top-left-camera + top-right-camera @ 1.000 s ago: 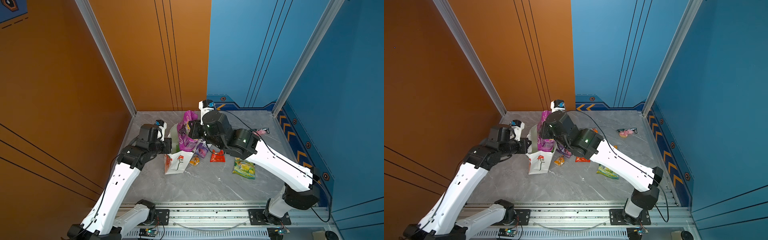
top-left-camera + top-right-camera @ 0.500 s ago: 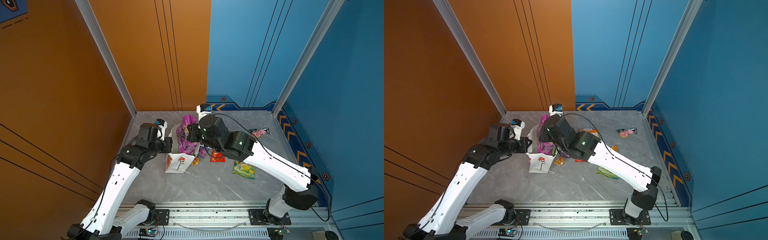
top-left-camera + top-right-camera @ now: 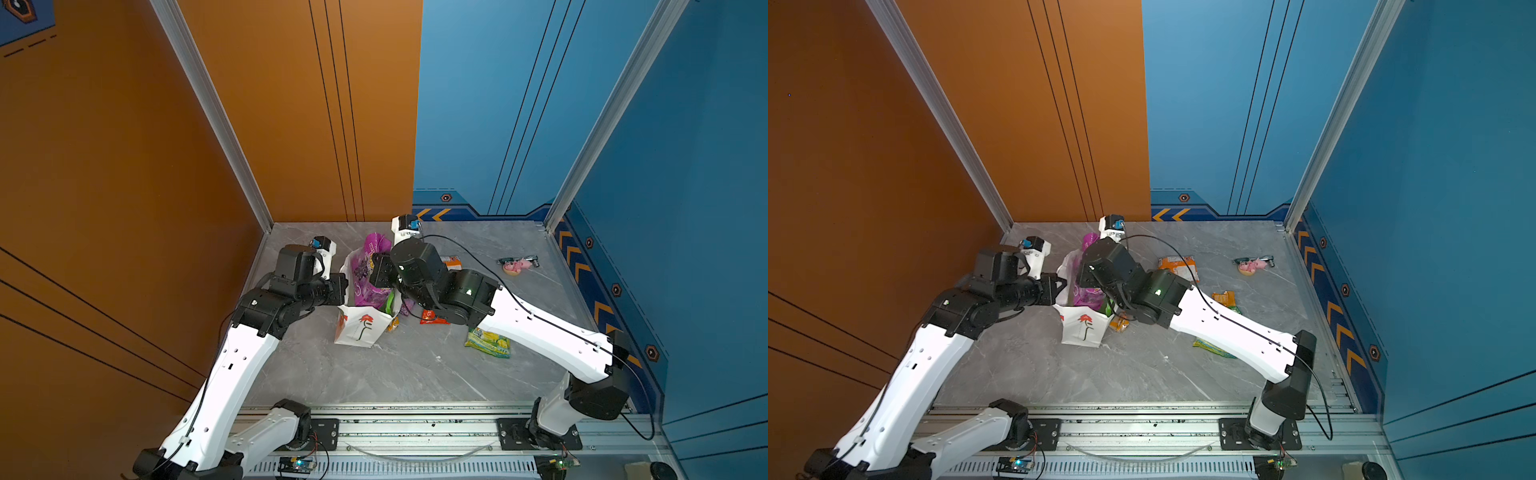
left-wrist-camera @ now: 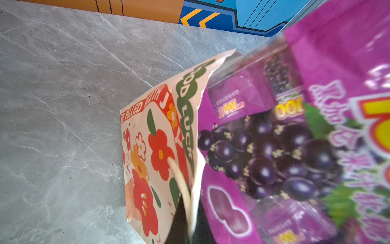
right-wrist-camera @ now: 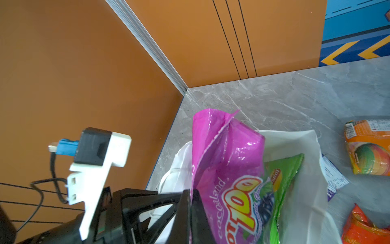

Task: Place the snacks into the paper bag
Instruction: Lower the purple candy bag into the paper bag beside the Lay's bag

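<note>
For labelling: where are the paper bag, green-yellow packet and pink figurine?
paper bag [image 3: 352, 335]: in a top view, its front.
green-yellow packet [image 3: 488, 344]: in a top view, its middle.
pink figurine [image 3: 516, 266]: in a top view, its body.

White arms [image 3: 232, 374], black joints [image 3: 598, 399], black cables [image 3: 457, 245]

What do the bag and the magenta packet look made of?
The bag looks like matte paper: printed flowers, no glare, a stiff ragged rim. The magenta packet looks like thin glossy plastic film: bright glare spots, crinkles, a serrated sealed edge. Any inner lining can't be told.
</note>
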Controlling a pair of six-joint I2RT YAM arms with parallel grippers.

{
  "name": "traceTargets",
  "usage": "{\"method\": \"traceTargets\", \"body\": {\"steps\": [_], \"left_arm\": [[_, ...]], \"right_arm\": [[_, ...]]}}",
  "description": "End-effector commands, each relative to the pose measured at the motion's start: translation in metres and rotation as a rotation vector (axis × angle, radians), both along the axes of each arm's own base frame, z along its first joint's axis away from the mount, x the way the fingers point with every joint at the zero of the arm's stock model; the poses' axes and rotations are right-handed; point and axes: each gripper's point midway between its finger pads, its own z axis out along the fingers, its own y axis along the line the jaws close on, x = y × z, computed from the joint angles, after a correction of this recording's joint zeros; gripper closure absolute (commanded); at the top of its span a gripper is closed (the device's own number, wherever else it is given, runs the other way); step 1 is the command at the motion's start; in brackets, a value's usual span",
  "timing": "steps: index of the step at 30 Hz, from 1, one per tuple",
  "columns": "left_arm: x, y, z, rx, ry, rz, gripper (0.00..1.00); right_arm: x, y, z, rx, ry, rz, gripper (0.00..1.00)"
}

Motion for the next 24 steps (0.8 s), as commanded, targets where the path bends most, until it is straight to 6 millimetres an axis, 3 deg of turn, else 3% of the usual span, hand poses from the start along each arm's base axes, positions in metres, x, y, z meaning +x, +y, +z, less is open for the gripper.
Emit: {"method": "traceTargets", "body": {"steps": [1, 4, 14, 24], "left_arm": [[-0.002, -0.006, 0.016, -0.037, -0.042, -0.015, 1.0], [-0.002, -0.005, 0.013, -0.032, -0.037, -0.015, 1.0], [-0.001, -0.007, 0.011, -0.032, -0.032, -0.021, 1.0], [-0.002, -0.006, 0.012, -0.027, -0.041, -0.023, 1.0]], "right_arm": [[0.003, 0.003, 0.037, 0.144, -0.072, -0.06, 1.0], [0.003, 0.007, 0.017, 0.109, -0.053, -0.08, 1.0], [0.009, 0.029, -0.005, 0.141, 0.027, -0.029, 1.0], [0.019, 0.027, -0.034, 0.133, 0.089, -0.067, 1.0]]}}
